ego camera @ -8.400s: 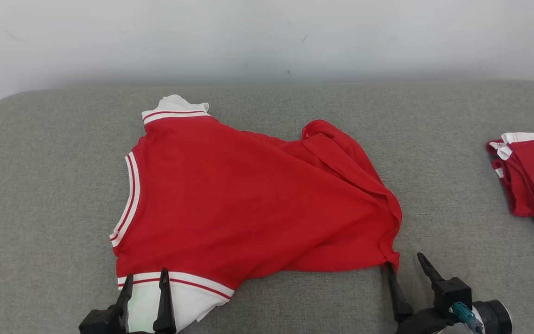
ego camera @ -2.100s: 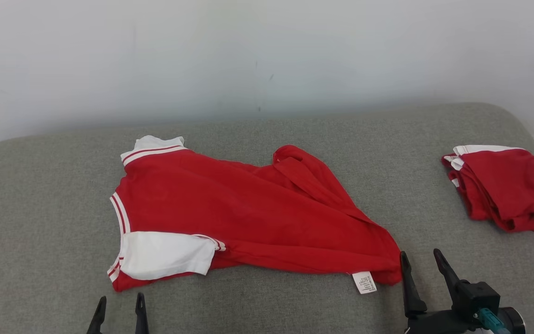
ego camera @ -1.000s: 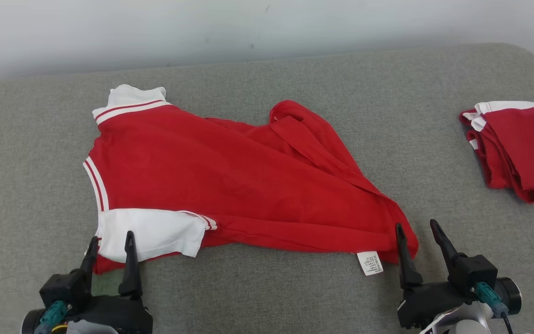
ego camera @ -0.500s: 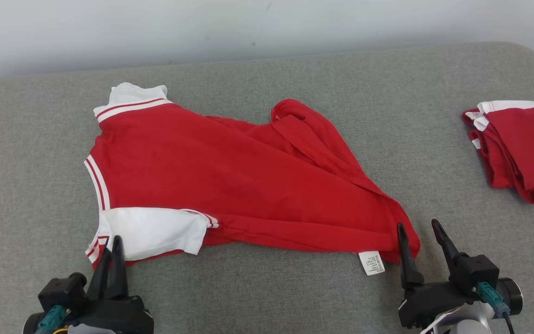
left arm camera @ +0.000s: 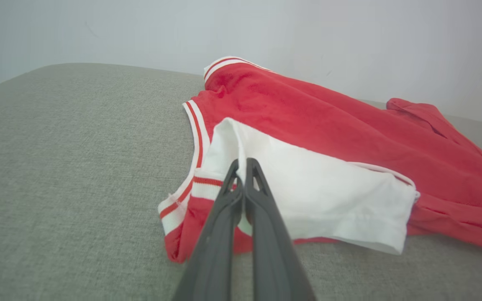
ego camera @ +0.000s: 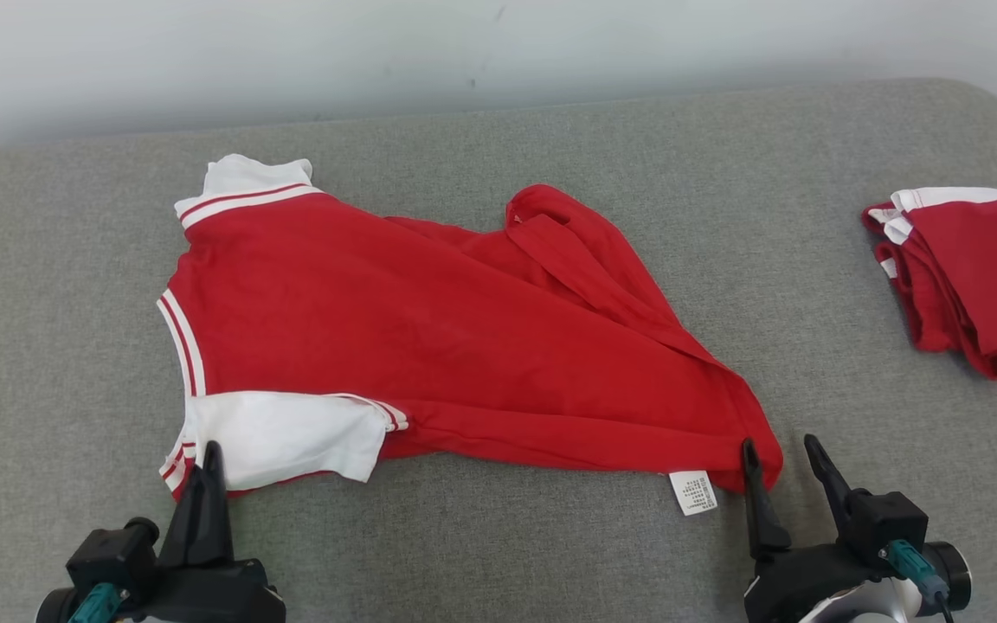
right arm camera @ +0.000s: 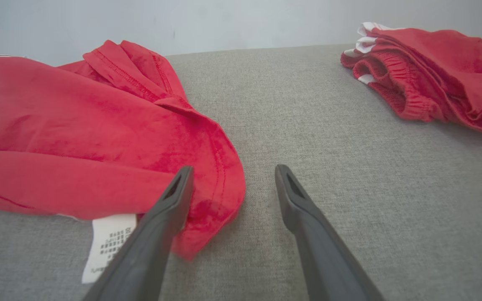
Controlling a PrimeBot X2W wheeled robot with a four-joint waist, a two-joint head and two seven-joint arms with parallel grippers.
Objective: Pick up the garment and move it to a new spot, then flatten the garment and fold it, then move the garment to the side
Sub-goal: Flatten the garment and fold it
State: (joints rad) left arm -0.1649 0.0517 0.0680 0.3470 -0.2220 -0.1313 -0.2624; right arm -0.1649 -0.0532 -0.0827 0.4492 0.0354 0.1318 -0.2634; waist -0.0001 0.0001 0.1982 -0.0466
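Note:
The garment [ego camera: 429, 329] is a red shirt with white-and-red striped trim, spread crumpled on the grey cushion [ego camera: 48, 303]. Its white sleeve [ego camera: 282, 433] lies folded over the near left corner. My left gripper [ego camera: 209, 450] is shut on the near left edge of that sleeve; in the left wrist view the gripper [left arm camera: 242, 163] pinches a raised ridge of the white sleeve [left arm camera: 308, 196]. My right gripper [ego camera: 775, 446] stands open at the garment's near right corner, beside the white label [ego camera: 694, 491]. In the right wrist view the gripper [right arm camera: 233, 169] has its left finger over the red hem [right arm camera: 220, 196] and the other on bare cushion.
A second pile of folded red clothing with white trim [ego camera: 974, 268] lies at the far right edge of the cushion, seen also in the right wrist view as the pile [right arm camera: 433, 62]. A pale wall [ego camera: 498, 52] runs behind the cushion. Bare grey fabric surrounds the garment.
My left gripper's fingers have come together on the white sleeve's near edge. The right gripper stays open and has drawn back slightly toward me.

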